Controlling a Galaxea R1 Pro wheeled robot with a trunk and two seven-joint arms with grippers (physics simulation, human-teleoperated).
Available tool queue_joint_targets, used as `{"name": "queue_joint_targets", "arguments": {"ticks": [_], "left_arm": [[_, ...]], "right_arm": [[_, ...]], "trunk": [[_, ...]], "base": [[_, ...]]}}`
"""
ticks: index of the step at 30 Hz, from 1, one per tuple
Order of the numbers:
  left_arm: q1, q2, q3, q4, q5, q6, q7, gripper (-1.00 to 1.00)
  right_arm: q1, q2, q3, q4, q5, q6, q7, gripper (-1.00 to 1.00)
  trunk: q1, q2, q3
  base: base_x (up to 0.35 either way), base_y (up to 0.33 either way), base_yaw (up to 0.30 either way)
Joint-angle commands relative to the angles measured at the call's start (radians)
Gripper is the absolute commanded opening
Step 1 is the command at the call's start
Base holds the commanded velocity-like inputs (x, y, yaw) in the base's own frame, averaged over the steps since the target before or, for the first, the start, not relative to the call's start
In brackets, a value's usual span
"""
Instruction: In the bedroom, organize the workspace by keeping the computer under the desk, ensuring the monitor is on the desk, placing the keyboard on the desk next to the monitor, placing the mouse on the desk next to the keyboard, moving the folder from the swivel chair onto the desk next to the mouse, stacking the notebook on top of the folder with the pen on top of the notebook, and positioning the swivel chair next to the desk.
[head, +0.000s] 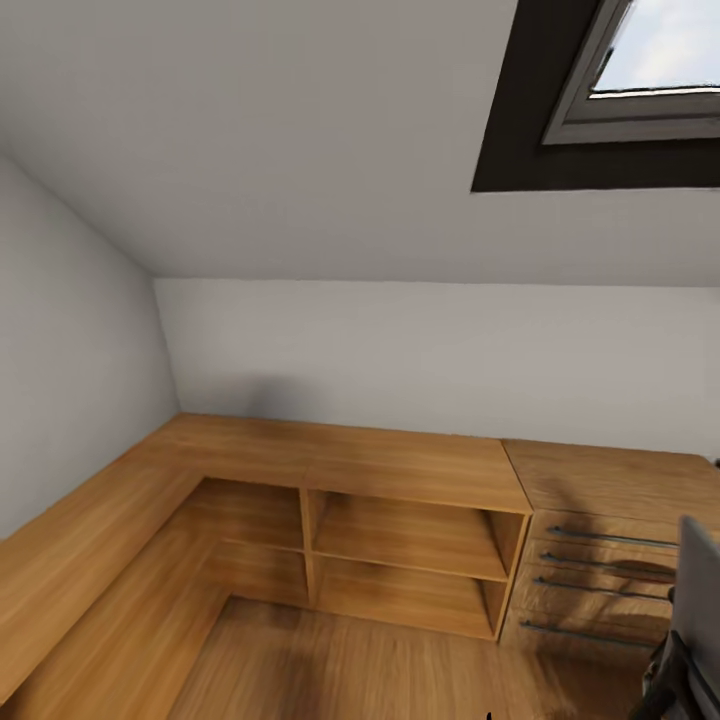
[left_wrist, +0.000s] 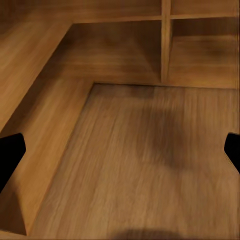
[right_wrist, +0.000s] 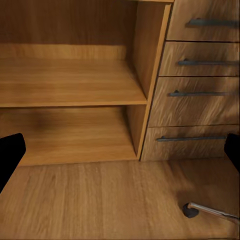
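At the lower right edge of the head view I see part of the swivel chair (head: 699, 590): a grey padded back with a dark armrest below it. One metal leg of the swivel chair (right_wrist: 212, 211), ending in a dark castor, lies on the wooden floor in the right wrist view. My left gripper (left_wrist: 120, 152) is open over bare floor, its black fingertips (left_wrist: 10, 155) at the frame's two sides with nothing between them. My right gripper (right_wrist: 120, 152) is open too, facing the low shelves. The desk, computer, monitor, keyboard, mouse, folder, notebook and pen are out of view.
A low open wooden shelf unit (head: 405, 540) stands against the far wall, joined to an L-shaped wooden bench (head: 90, 560) along the left. A wooden drawer unit (head: 600, 560) with metal handles is at right. A skylight (head: 640, 60) sits in the sloping ceiling.
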Motion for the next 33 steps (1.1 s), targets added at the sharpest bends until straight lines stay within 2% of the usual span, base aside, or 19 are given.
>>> {"name": "queue_joint_targets", "arguments": {"ticks": [1, 7, 14, 16, 18, 19, 22, 28, 33], "left_arm": [[0.000, 0.000, -0.009, 0.000, 0.004, -0.002, 0.006, 1.00], [0.000, 0.000, -0.009, 0.000, 0.004, -0.003, 0.005, 1.00], [0.000, -0.001, -0.009, 0.000, 0.004, -0.008, 0.005, 1.00], [0.000, -0.002, -0.009, 0.000, 0.003, -0.009, 0.005, 1.00], [0.000, -0.002, -0.009, 0.000, 0.003, -0.010, 0.005, 1.00], [0.000, -0.002, -0.009, 0.000, 0.003, -0.011, 0.005, 1.00], [0.000, -0.001, -0.008, 0.000, 0.003, -0.019, 0.005, 1.00], [0.000, 0.000, -0.007, 0.000, 0.004, -0.058, 0.006, 1.00], [0.000, 0.000, -0.007, 0.000, 0.004, -0.063, 0.006, 1.00]], "right_arm": [[-0.001, 0.000, -0.003, 0.002, 0.010, -0.002, -0.007, 1.00], [-0.001, -0.004, 0.011, 0.001, 0.039, -0.002, -0.006, 1.00], [0.000, -0.007, 0.027, 0.002, 0.115, -0.002, -0.006, 1.00], [0.011, -0.016, 0.030, 0.002, 0.166, -0.002, -0.006, 1.00], [0.018, -0.020, 0.031, 0.002, 0.191, -0.002, -0.008, 1.00], [0.032, -0.023, 0.031, 0.002, 0.241, -0.002, -0.012, 1.00], [0.049, -0.024, 0.032, 0.001, 0.282, -0.002, -0.014, 1.00], [0.060, -0.026, 0.032, 0.000, 0.306, -0.002, -0.015, 1.00], [0.061, -0.026, 0.032, 0.000, 0.308, -0.002, -0.015, 1.00]], "trunk": [[0.000, -0.001, -0.001], [0.000, -0.001, 0.002], [0.000, -0.001, 0.008], [0.000, -0.001, 0.010], [0.000, -0.001, 0.012], [0.000, -0.001, 0.013], [0.000, -0.001, 0.017], [0.000, -0.001, 0.024], [0.000, -0.001, 0.030]], "base": [[0.002, 0.002, -0.300], [0.001, 0.001, -0.298], [0.000, 0.000, -0.277], [0.000, 0.000, -0.243], [0.000, 0.000, -0.219], [0.000, 0.000, -0.195], [0.000, 0.000, -0.190], [0.000, 0.000, -0.189], [0.000, 0.014, -0.189]]}}
